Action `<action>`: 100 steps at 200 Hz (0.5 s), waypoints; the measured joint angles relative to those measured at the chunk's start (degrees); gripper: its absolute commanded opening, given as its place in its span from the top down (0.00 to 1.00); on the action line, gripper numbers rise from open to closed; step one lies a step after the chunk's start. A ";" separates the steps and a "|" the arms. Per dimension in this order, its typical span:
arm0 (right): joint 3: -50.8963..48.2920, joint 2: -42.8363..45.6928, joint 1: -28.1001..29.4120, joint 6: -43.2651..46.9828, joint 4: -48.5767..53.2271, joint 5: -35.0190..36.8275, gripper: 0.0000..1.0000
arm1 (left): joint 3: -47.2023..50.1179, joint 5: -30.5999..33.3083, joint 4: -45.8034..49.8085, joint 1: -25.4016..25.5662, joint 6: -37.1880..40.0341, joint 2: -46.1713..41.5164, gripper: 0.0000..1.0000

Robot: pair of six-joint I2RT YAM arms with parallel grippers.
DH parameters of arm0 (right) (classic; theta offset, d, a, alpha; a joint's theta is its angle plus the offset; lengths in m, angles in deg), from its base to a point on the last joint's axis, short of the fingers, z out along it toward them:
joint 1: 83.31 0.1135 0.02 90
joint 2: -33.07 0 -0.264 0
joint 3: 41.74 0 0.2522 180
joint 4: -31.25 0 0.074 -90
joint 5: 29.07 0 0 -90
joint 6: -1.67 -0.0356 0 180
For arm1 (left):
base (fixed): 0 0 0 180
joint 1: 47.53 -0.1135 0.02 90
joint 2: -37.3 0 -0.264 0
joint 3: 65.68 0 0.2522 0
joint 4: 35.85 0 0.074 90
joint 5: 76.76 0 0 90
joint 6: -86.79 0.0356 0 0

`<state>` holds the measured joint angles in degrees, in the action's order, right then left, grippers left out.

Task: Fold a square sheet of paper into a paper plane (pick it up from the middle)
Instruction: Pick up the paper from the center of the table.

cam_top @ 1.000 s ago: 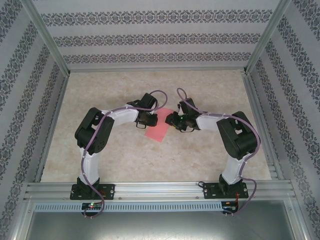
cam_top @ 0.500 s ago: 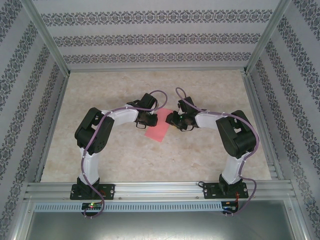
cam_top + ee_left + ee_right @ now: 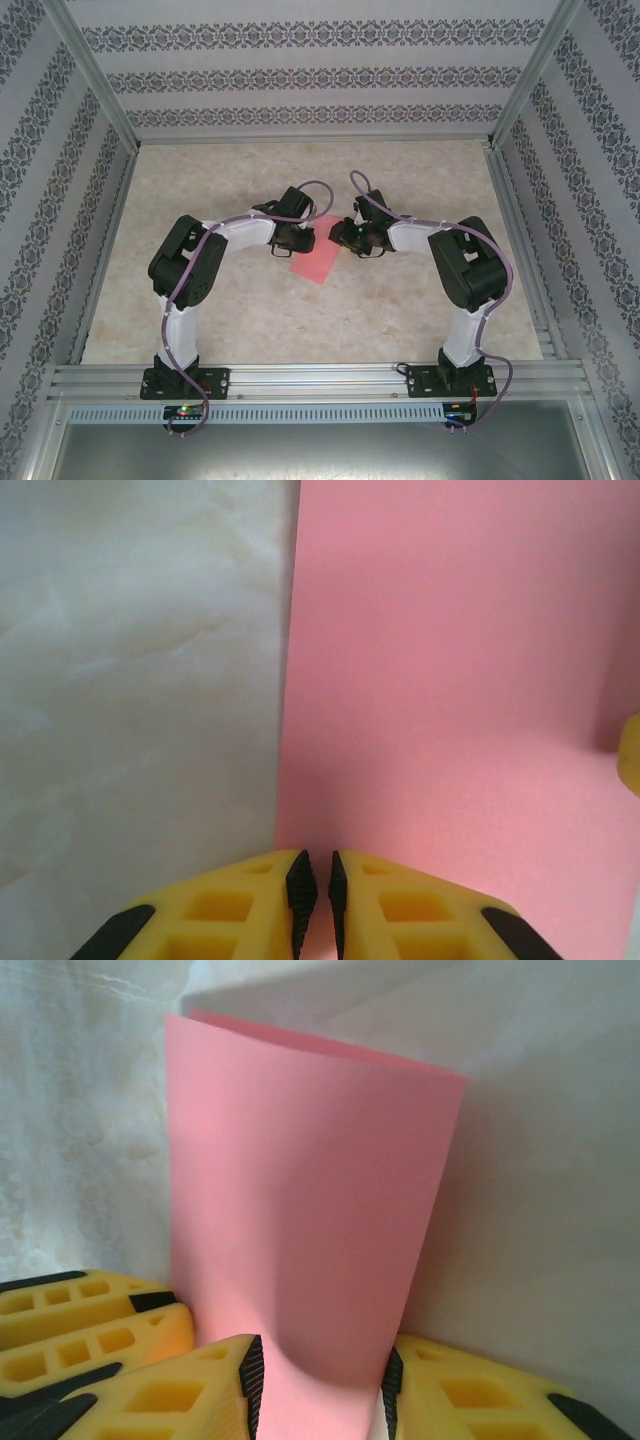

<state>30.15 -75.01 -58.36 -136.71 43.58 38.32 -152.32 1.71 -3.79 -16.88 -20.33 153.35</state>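
1. The square sheet of paper [image 3: 316, 263] lies about the middle of the tabletop [image 3: 420, 180], well apart from all four edges, with one corner pointing toward the near edge
2. The left end effector [image 3: 297, 240] sits at the sheet's left side. In the left wrist view its fingers [image 3: 255, 905] are almost together, with only a thin slit between the pads, right over the sheet's left edge; whether they pinch the paper or merely press it flat I cannot tell
3. The right end effector [image 3: 338, 238] sits at the sheet's right side. In the right wrist view its pads [image 3: 252, 1375] stand apart, and the paper is bowed up between them, touching both, but it is still closing on the curved sheet
4. The bowed trough runs straight away from the right end effector, beside the left one, whose yellow fingers show at the lower left
5. Both arms are at the paper, facing each other across it; the right one is closing at the folded side, so it likely presses the crease while the left anchors the opposite edge
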 measured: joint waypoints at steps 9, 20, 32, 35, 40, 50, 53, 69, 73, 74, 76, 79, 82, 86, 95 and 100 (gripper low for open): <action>-0.02 -0.04 0.00 -0.44 -1.11 -0.63 0.63 | 0.20 -0.04 -0.33 -0.02 0.00 -0.09 0.79; -0.13 -0.04 0.02 -1.05 -2.69 -1.38 0.63 | 0.39 -0.07 -0.59 -0.02 0.00 -0.15 0.79; -0.17 -0.04 0.04 -1.46 -4.02 -2.05 0.64 | 0.57 -0.11 -0.87 -0.02 0.00 -0.24 0.79; -0.20 -0.04 0.04 -1.49 -4.24 -2.21 0.64 | 0.61 -0.15 -0.96 -0.02 0.00 -0.26 0.79; -0.20 -0.04 0.07 -1.51 -4.61 -2.38 0.64 | 0.66 -0.17 -0.98 -0.02 0.00 -0.28 0.79; -0.20 -0.04 0.20 -1.55 -5.11 -2.64 0.65 | 0.66 -0.22 -1.01 -0.02 0.00 -0.28 0.79; -0.20 -0.07 0.24 -1.62 -5.20 -2.67 0.65 | 0.66 -0.22 -1.01 -0.02 0.00 -0.28 0.79; -0.17 -0.39 0.72 -1.64 -5.29 -2.91 0.65 | 0.66 -0.22 -1.03 -0.02 0.00 -0.28 0.79; -0.17 -0.55 0.87 -1.64 -5.29 -2.97 0.66 | 0.66 -0.24 -1.03 -0.02 0.00 -0.31 0.79; -0.17 -0.57 0.90 -1.64 -5.29 -2.99 0.66 | 0.66 -0.24 -1.03 -0.02 0.00 -0.31 0.79; -0.17 -0.70 1.03 -1.64 -5.29 -3.02 0.66 | 0.66 -0.24 -1.03 -0.02 0.00 -0.31 0.79; -0.17 -0.83 1.14 -1.64 -5.29 -3.04 0.67 | 0.66 -0.26 -1.03 -0.02 0.00 -0.31 0.79; -0.17 -1.01 1.27 -1.64 -5.27 -3.13 0.67 | 0.66 -0.26 -1.03 -0.02 0.00 -0.31 0.79; -0.17 -1.20 1.46 -1.64 -5.27 -3.21 0.67 | 0.66 -0.31 -1.03 -0.02 0.00 -0.35 0.79; -0.17 -1.66 1.64 -1.60 -5.20 -3.26 0.69 | 0.68 -0.42 -1.03 -0.02 0.00 -0.35 0.78; -0.17 -1.86 1.88 -1.57 -5.14 -3.26 0.70 | 0.68 -0.46 -1.03 -0.04 -0.02 -0.37 0.78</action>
<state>29.98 -76.86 -56.48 -138.29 38.44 35.07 -151.64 1.25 -4.81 -16.92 -20.35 152.97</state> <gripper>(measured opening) 0.323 0.214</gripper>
